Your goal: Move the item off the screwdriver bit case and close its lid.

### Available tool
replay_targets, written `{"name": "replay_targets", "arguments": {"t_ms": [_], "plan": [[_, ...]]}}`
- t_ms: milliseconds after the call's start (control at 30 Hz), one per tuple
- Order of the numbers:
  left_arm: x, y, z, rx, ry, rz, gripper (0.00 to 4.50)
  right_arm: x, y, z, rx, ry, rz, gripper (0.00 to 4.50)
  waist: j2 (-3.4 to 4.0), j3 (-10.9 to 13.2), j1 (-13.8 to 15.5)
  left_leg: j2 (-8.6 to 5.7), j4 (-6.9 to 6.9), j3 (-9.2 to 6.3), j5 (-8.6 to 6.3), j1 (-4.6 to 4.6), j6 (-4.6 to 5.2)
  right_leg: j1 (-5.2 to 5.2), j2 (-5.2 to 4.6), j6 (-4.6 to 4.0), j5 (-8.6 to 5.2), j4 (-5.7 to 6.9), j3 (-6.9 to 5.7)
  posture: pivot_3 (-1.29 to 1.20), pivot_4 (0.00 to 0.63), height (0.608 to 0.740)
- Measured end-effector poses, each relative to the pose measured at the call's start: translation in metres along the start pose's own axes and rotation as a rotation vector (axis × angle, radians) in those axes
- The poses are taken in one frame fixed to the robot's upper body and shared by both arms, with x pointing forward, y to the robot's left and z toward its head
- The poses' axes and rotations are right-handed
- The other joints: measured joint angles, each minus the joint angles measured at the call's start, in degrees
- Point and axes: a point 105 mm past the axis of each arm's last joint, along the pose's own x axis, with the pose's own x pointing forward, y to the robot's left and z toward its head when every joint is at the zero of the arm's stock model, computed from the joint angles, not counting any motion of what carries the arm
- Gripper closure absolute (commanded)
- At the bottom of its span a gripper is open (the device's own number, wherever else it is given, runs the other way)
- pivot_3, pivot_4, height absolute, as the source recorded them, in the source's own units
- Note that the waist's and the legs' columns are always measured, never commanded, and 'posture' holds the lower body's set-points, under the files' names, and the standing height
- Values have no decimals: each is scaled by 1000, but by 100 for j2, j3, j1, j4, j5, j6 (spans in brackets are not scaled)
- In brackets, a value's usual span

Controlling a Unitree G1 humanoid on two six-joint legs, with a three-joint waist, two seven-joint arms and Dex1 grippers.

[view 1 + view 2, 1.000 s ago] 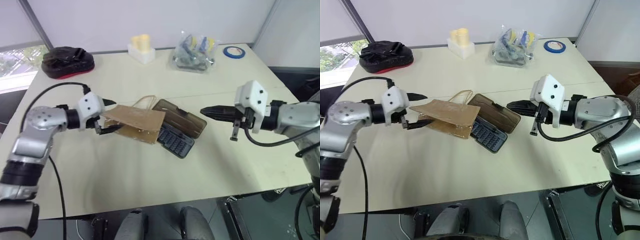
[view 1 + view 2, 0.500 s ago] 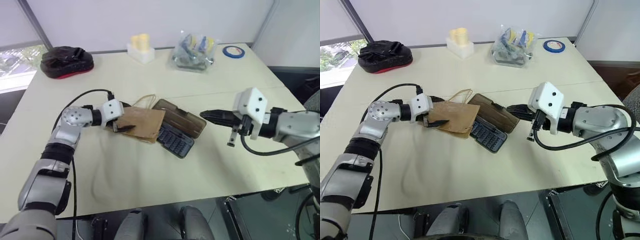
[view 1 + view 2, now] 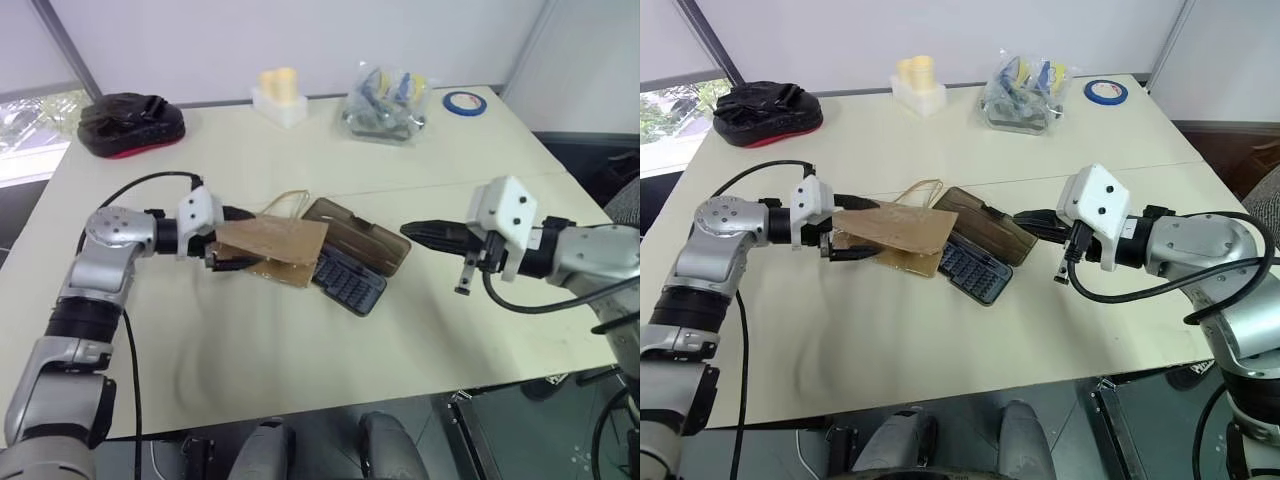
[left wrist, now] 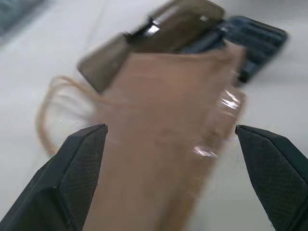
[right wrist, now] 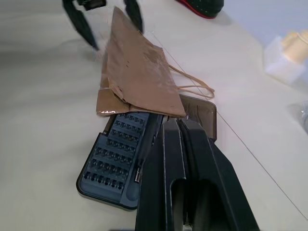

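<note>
On counter: my left gripper [image 3: 850, 228], jaws wide, straddles paper bag [image 3: 898, 232] covering bit case [image 3: 976, 270]; right gripper [image 3: 1028, 219] jaws shut, waiting near lid [image 3: 992, 228].

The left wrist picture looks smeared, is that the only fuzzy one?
Yes: in the left wrist view the paper bag and case are blurred, with glare on the bag's tape; in the right wrist view the bag and case tray are crisp; both eye views are evenly lit.

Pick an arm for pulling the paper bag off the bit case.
Left, probably. The left gripper is open, its fingers straddling the paper bag at the end away from the bit case. The right gripper is shut, hovering over the lid.
</note>
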Motion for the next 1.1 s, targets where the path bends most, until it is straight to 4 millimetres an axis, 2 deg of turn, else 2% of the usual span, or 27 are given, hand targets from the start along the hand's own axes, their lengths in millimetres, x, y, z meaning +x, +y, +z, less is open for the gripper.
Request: {"name": "replay_targets", "arguments": {"t_ms": [200,367,567,600,667,900,933,1100], "plan": [[0,6,-17,68,89,51,54,1,-1,2,-12,-7,-1,4500,0,0,2,-1,0,1,0,1,0,1,0,0,0,0,0,0,150,740],[11,13,-26,138,138,105,54,2,-1,2,-12,-7,-1,4500,-1,0,3,-1,1,2,0,1,-1,1,0,0,0,-1,0,0,150,740],[25,12,-34,155,134,123,54,1,-3,2,-20,-6,-14,4500,-1,0,-6,-1,1,2,0,1,-1,0,0,0,0,0,-1,0,150,740],[25,12,-35,155,135,127,439,1,-3,2,-21,-6,-17,4500,-1,0,-8,-1,1,2,1,1,-1,0,0,0,0,1,0,0,150,740],[27,12,-36,149,132,131,842,1,-4,2,-21,-6,-22,4500,-1,0,-5,-1,1,2,1,1,-1,0,0,0,0,1,0,0,150,740],[29,14,-40,122,126,168,4343,2,-4,3,-26,-8,-29,4500,-1,0,-8,-1,1,1,0,2,-1,0,0,0,0,2,0,0,150,740],[29,15,-41,113,127,176,4466,2,-4,3,-27,-8,-30,4500,-1,0,-9,-1,1,2,0,2,-1,0,0,0,0,2,0,0,150,740],[28,15,-51,63,147,227,4466,3,-2,2,-23,-6,-22,4500,-1,0,-11,-1,1,1,0,3,-1,0,0,0,0,4,0,0,150,740]]}}
